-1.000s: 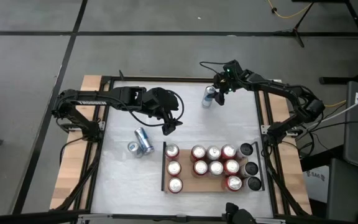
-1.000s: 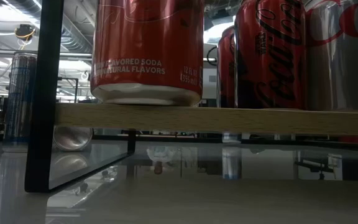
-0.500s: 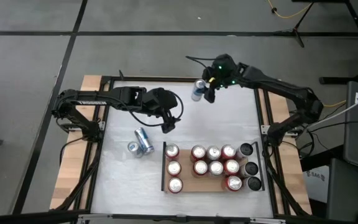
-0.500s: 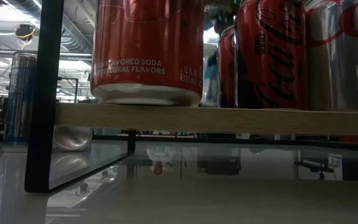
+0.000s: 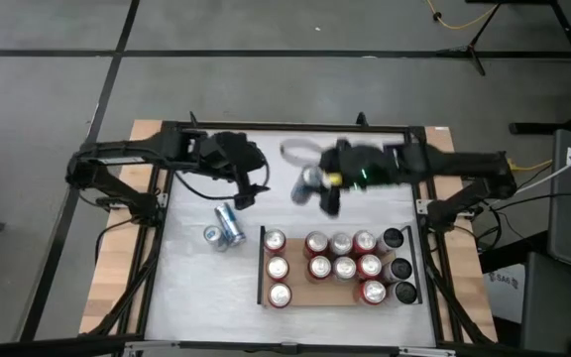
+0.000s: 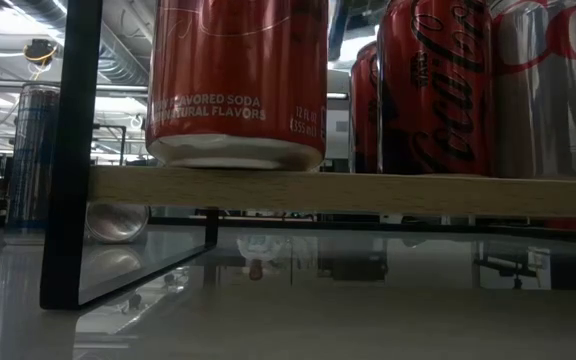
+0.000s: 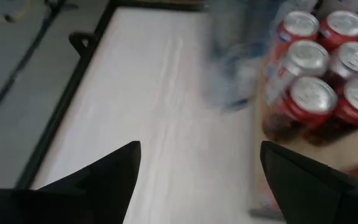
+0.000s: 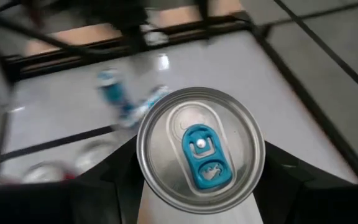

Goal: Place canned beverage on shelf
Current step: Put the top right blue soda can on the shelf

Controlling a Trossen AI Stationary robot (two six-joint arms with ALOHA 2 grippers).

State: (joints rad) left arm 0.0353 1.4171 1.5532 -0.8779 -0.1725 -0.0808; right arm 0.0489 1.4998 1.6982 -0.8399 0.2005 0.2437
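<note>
— Can (image 5: 311, 179), where is it?
— Clamped in the right gripper (image 8: 199, 186), held over the table (image 5: 196, 288) behind the shelf (image 5: 337, 296); its silver top with a blue tab fills the right wrist view. A second ago it was farther back, near the table's rear edge.
— And the left gripper (image 5: 250, 194)?
— Fingers apart, holding nothing. It has drawn back toward the rear left.
— Any writing?
— On a red can (image 6: 237, 80) on the shelf: "FLAVORED SODA", "NATURAL FLAVORS". Its neighbour (image 6: 436, 87) shows Coca-Cola script. Two blue cans (image 5: 223, 227) sit left of the shelf, unmoved.
</note>
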